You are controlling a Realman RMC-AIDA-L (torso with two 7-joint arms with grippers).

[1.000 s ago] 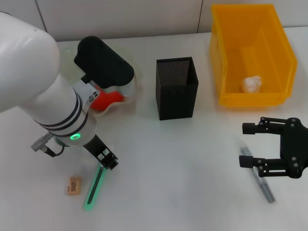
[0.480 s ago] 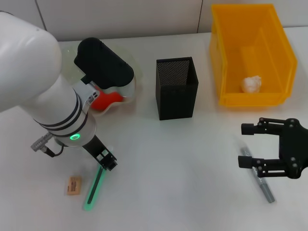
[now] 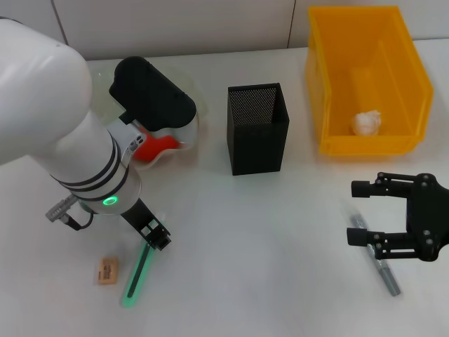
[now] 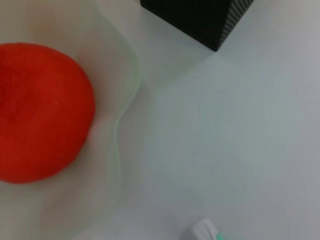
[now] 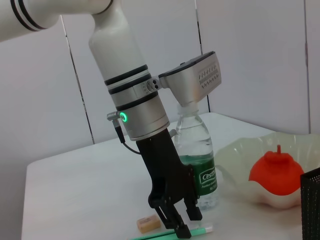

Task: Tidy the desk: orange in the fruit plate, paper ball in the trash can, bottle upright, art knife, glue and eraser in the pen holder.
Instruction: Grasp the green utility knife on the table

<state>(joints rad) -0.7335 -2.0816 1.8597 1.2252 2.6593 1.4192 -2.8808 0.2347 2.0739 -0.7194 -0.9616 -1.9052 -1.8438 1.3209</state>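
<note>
My left gripper (image 3: 156, 236) is down at the table, part open at the upper end of the green art knife (image 3: 136, 275), which lies flat; both show in the right wrist view, gripper (image 5: 181, 223) and knife (image 5: 202, 230). The tan eraser (image 3: 107, 270) lies just left of the knife. The orange (image 3: 158, 146) sits in the clear fruit plate (image 3: 194, 126). The bottle (image 5: 196, 159) stands upright behind my left arm and is hidden in the head view. My right gripper (image 3: 359, 212) is open high above the grey glue stick (image 3: 380, 263). The paper ball (image 3: 366, 123) lies in the yellow trash can (image 3: 319, 77).
The black mesh pen holder (image 3: 257, 128) stands at the centre back, between the plate and the trash can. The left wrist view shows the orange (image 4: 40, 110), the plate rim (image 4: 120, 125) and a corner of the pen holder (image 4: 200, 20). A wall runs behind the table.
</note>
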